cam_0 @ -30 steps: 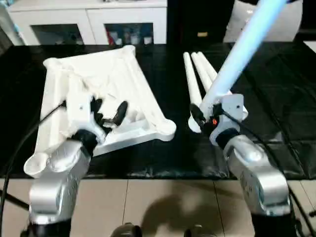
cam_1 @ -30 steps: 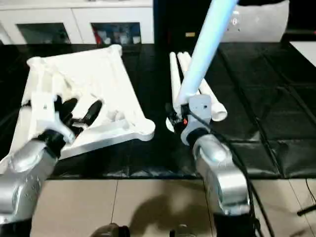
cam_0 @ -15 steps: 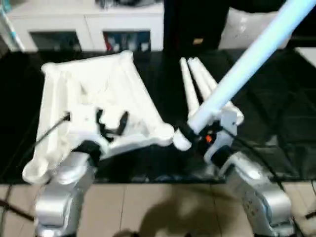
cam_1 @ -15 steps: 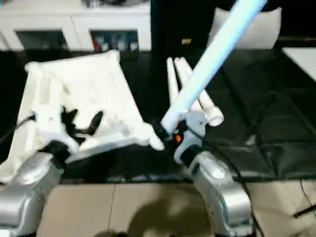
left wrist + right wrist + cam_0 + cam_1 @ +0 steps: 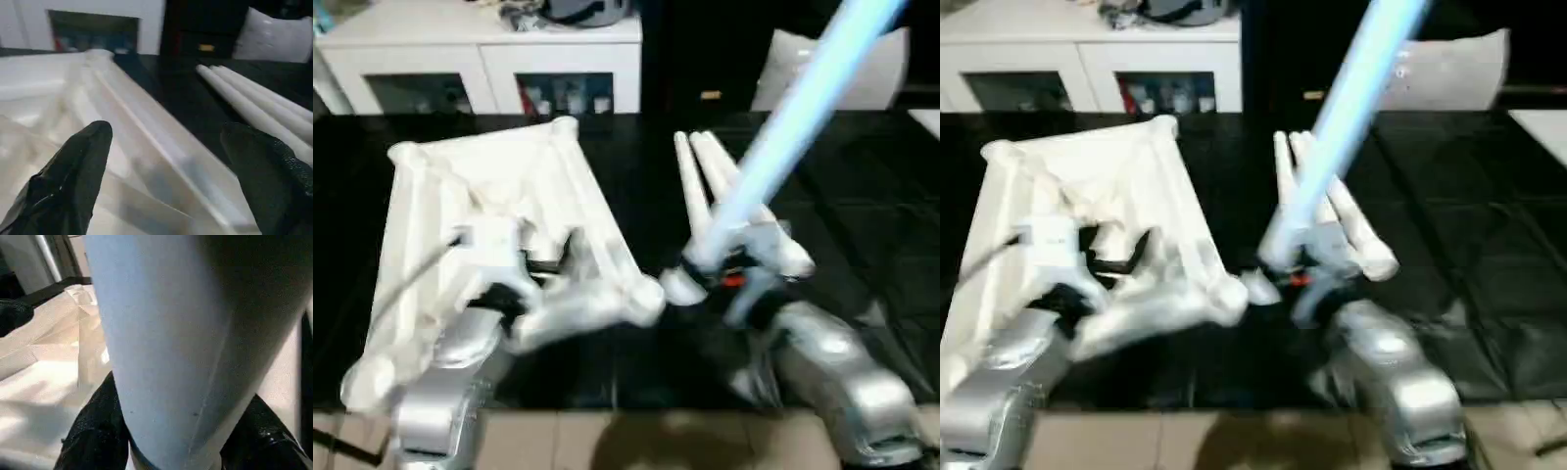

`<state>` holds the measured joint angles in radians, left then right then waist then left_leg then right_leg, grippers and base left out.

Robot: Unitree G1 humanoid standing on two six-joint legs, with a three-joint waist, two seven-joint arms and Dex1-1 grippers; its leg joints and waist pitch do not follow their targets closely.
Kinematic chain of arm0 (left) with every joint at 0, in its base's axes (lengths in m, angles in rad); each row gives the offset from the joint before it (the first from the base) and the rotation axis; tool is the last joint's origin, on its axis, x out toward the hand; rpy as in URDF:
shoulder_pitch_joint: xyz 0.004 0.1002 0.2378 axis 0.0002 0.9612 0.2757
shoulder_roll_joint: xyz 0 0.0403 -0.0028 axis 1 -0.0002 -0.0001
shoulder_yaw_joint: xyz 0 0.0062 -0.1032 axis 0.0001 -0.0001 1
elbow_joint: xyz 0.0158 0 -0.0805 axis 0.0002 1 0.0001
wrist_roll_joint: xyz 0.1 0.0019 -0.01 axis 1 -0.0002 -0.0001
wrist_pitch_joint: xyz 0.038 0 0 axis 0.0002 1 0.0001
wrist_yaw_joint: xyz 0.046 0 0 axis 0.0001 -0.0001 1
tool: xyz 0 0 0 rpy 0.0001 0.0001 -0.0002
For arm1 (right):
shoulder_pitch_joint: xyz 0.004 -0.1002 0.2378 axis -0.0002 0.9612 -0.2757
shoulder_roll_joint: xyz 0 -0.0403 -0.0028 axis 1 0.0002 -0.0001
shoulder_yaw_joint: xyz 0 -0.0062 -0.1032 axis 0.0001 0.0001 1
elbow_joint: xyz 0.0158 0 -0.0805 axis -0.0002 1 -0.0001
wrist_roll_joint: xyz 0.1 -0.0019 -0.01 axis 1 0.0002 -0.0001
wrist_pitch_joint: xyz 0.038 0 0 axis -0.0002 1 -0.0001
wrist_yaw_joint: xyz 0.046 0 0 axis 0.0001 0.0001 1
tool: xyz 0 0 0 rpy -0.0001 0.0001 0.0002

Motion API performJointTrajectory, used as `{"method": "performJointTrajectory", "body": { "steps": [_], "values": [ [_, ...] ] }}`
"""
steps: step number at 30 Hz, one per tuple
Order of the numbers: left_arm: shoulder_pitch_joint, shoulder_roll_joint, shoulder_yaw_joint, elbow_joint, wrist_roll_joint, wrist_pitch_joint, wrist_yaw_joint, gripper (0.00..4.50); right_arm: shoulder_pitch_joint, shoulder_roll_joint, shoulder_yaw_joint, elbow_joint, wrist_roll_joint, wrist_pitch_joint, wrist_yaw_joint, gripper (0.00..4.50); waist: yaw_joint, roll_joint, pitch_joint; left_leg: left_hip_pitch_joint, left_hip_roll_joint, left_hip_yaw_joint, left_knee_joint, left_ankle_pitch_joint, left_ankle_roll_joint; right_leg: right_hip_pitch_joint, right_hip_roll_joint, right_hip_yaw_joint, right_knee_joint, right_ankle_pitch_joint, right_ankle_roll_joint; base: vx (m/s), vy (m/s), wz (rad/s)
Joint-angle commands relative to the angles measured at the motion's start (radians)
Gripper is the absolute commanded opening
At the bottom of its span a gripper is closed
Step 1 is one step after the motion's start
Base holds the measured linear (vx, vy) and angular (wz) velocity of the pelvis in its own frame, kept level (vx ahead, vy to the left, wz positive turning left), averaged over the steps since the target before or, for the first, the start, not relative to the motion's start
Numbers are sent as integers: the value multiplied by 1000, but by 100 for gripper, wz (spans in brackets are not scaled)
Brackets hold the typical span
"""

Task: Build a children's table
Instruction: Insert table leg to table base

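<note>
The tabletop [image 5: 499, 225] is lying upside down on the black surface [image 5: 862, 196], ribbed underside facing up, and I'll use it as the landmark for everything else. It takes up the left part of the surface and sits skewed, with one rounded corner socket [image 5: 644, 297] poking out toward the middle at the near edge.

The left gripper [image 5: 543, 257] hovers right over the tabletop's near end, above the ribs. Its fingers [image 5: 73, 171] are spread wide apart with nothing between them, just ribbed plastic underneath.

The right gripper [image 5: 1283, 279] is just to the right of that near corner socket. It's clamped around the thick end of one white leg [image 5: 803, 98], the fingers [image 5: 95, 431] pressed against both sides of the tube. That leg slants steeply up and away from the tabletop, toward the upper right, and its lower end sits very close to the corner socket. It's too blurry to tell whether the two actually touch.

Three more legs [image 5: 705, 176] lie side by side on the surface to the right of the tabletop, partly behind the held leg.

Beyond the tabletop's far edge there's a white cabinet [image 5: 489, 59] with glass doors.
</note>
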<state>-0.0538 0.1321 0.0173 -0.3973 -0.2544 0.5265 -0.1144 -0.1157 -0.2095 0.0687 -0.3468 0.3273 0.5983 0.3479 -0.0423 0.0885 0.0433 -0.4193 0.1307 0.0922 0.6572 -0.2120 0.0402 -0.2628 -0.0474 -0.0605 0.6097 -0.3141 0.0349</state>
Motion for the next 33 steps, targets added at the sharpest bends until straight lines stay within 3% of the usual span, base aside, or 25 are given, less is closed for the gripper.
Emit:
{"method": "performJointTrajectory", "body": {
  "steps": [1,2,3,4,5,6,7,9,10,11,12,15,16,17,19,21,22,24,25,27,28,30,31,32,33],
  "values": [
    [11,9,21,2,11,-18,-3,407,-16,4,11,-7,-6,-23,12,191,-23,22,-73,148,144,-125,-40,652,337,-104,-17,7,66,207,-104,121,2,-5],
    [11,10,21,2,11,-18,-4,407,-16,4,11,-6,-6,-23,12,191,-34,17,-86,182,176,-168,-23,917,370,-138,-44,35,76,162,-50,121,2,-5],
    [12,14,16,2,12,-14,-8,407,-16,2,9,-6,-5,-25,12,191,-20,12,-83,176,177,-176,-14,1160,344,-136,-64,61,65,182,-3,91,28,-1],
    [15,23,9,3,18,-18,-16,407,-12,1,7,-7,-3,-28,10,191,-1,-2,-76,142,105,-137,-28,1355,185,-127,-65,80,19,304,67,-43,59,2],
    [19,35,-3,3,24,-21,-28,407,-6,-2,5,-10,-2,-31,9,191,7,-15,-78,130,78,-119,-31,1235,152,-118,-65,84,-6,330,61,-43,59,2],
    [27,43,-11,3,24,-23,-39,407,1,-6,8,-12,-4,-38,8,191,23,-39,-64,71,20,-62,-29,835,102,-92,-79,91,-41,399,-11,-93,25,8],
    [34,51,-19,-1,31,-18,-42,407,6,-9,9,-17,-7,-46,9,191,38,-57,-63,28,-2,-22,-45,435,73,-52,-98,98,-36,458,-54,0,0,0],
    [43,80,-41,-7,44,-8,-60,407,7,-7,-2,-27,-1,-60,17,191,46,-56,-55,22,16,-17,-69,149,46,-47,-111,98,-45,405,-85,0,0,0],
    [46,99,-54,-13,45,2,-84,407,-1,-4,-16,-27,1,-72,18,191,45,-48,-39,31,35,-14,-96,-79,0,-55,-97,87,-52,205,-142,-103,-37,4],
    [51,110,-57,-20,40,5,-102,407,-6,0,-30,-26,1,-71,8,191,42,-42,-35,36,43,-12,-104,-135,-12,-61,-92,83,-53,128,-163,-103,-37,4],
    [51,131,-58,-26,29,12,-134,407,-15,3,-52,-24,13,-66,3,191,38,-31,-19,43,52,-10,-121,-274,-52,-77,-79,78,-58,-45,-190,-116,-18,6],
    [38,207,-55,-24,-14,21,-243,407,-23,5,-93,-19,54,-40,-5,191,32,-32,6,65,53,-13,-136,-543,-154,-105,-76,78,-82,-358,-148,-120,10,1],
    [27,227,-61,-13,-16,27,-267,407,-23,-2,-91,-9,47,-38,-4,191,32,-17,6,68,52,-26,-143,-608,-193,-103,-78,76,-82,-390,-111,-105,34,-4],
    [14,248,-69,2,-19,30,-298,407,-23,-5,-88,2,52,-41,10,191,32,-8,6,67,51,-28,-146,-622,-202,-103,-76,74,-83,-377,-101,-105,34,-4],
    [3,295,-84,28,-25,25,-365,407,-18,-6,-75,11,55,-64,32,191,31,-6,2,61,48,-25,-151,-616,-203,-100,-77,70,-82,-328,-95,-82,45,-9],
    [1,323,-93,40,-29,22,-401,407,-19,-6,-66,13,47,-85,38,191,27,-7,2,53,49,-24,-154,-604,-197,-95,-79,68,-78,-312,-101,-68,39,-9],
    [-1,338,-96,48,-35,27,-423,407,-21,-8,-64,12,42,-82,37,191,25,-17,-1,52,50,-16,-153,-547,-173,-95,-87,73,-79,-309,-115,0,0,0],
    [-2,345,-97,53,-38,30,-435,407,-22,-8,-63,11,38,-77,34,191,20,-12,1,48,51,-12,-153,-506,-162,-96,-89,76,-82,-311,-125,0,0,0],
    [-25,381,-122,77,-60,18,-529,407,-32,-16,-67,15,59,-55,54,191,24,-52,-10,38,52,-7,-151,-441,-133,-87,-92,77,-79,-313,-131,0,0,0],
    [-50,408,-152,95,-66,23,-593,407,-44,-17,-69,41,65,-60,68,191,34,-31,-3,49,50,-1,-149,-430,-128,-107,-97,84,-86,-351,-133,0,0,0],
    [-75,448,-183,120,-68,28,-664,407,-51,-13,-61,67,61,-70,75,191,31,-7,-5,53,50,-6,-150,-471,-155,-109,-93,80,-86,-353,-130,0,0,0],
    [-81,459,-189,131,-64,26,-677,378,-51,-9,-54,73,55,-74,74,191,30,-23,-7,45,54,-7,-160,-495,-169,-105,-82,73,-75,-282,-129,0,0,0],
    [-143,443,-207,218,-51,13,-706,371,-66,-30,-39,79,39,-85,97,191,30,-42,3,51,54,2,-159,-504,-158,-119,-82,80,-79,-301,-129,0,0,0],
    [-146,443,-209,221,-50,13,-708,371,-66,-31,-40,79,39,-85,97,191,34,-36,0,61,52,7,-154,-502,-158,-124,-84,84,-84,-320,-130,0,0,0],
    [-171,437,-223,250,-44,14,-723,363,-70,-40,-42,78,38,-87,104,191,35,-47,-4,64,52,11,-150,-489,-153,-124,-87,87,-87,-325,-135,0,0,0]
  ]
}}
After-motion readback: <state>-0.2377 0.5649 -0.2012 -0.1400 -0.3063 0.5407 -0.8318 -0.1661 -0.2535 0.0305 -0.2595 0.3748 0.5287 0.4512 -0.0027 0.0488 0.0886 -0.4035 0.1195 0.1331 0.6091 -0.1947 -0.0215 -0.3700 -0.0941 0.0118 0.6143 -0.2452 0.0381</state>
